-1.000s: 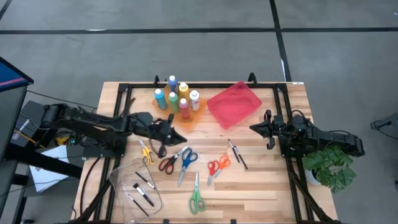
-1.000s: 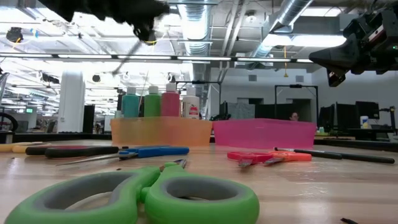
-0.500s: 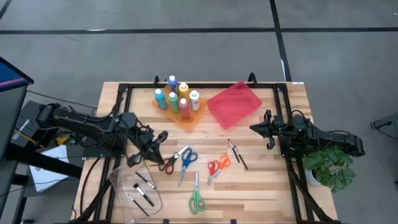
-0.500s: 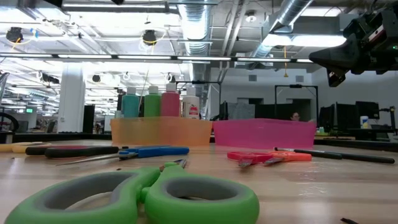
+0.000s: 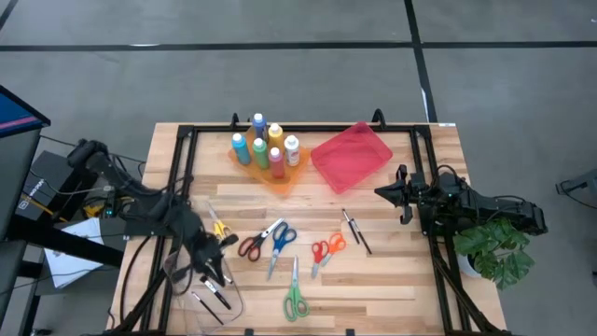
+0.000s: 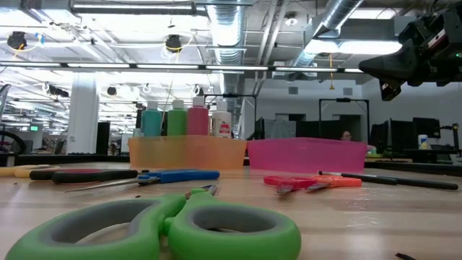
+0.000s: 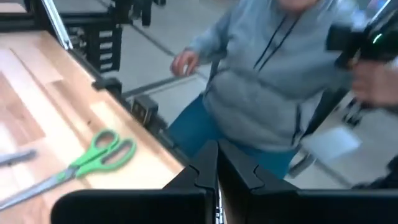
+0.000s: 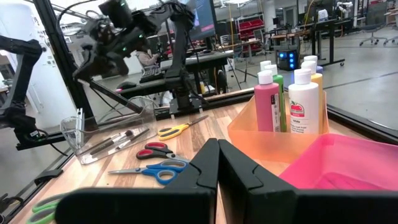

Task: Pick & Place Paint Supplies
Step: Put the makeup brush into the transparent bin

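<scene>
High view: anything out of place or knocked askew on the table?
Nothing spilled. The paint bottles stand upright in the orange tray. Two brushes lie loose near the red tray, while others sit in the clear tray.

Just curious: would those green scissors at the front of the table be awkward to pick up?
Probably a bit. The green scissors lie flat on the wooden table, so there is little to get under. They look stiff, with thin closed blades, and would likely slide, not roll, when nudged.

green scissors: cut off at bottom edge | person: blurred
</scene>
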